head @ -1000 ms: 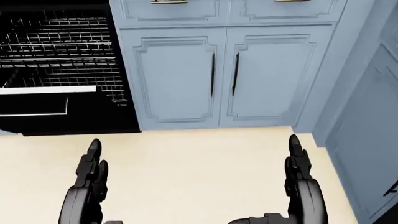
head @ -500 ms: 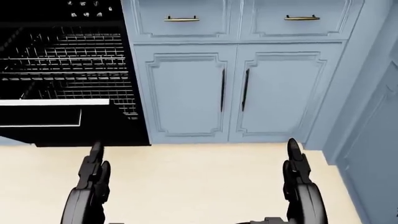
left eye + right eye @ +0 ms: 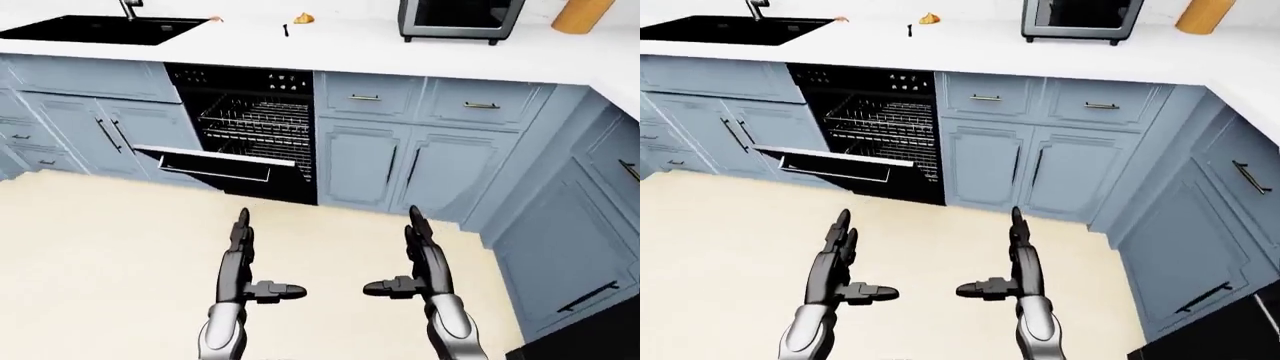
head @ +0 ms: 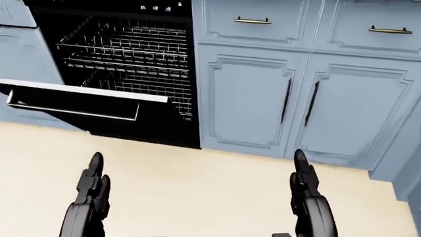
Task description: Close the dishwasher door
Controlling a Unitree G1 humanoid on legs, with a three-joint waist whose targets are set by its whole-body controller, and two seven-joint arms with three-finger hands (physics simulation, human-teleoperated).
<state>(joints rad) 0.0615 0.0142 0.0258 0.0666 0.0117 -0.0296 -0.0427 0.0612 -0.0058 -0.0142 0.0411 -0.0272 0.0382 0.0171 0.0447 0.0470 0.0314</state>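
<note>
While ajar: black dishwasher door [image 3: 215, 163] hangs partly lowered, wire racks [image 3: 255, 124] exposed.
Hands: left hand [image 3: 240, 251] and right hand [image 3: 420, 251] open, empty, above floor.

My hands [image 3: 330, 259] look like glossy black plastic with silvery metal forearms. Dishwasher door [image 3: 218, 161]: black with a pale metal edge; racks [image 3: 255, 120] of thin wire. Cabinets [image 4: 253, 94] matt blue paint, floor [image 3: 100, 247] smooth matt cream.

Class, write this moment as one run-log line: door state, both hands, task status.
dishwasher door: hanging open, racks visible | left robot hand: open, empty, apart from door | right robot hand: open, empty | task: door not yet closed
</note>
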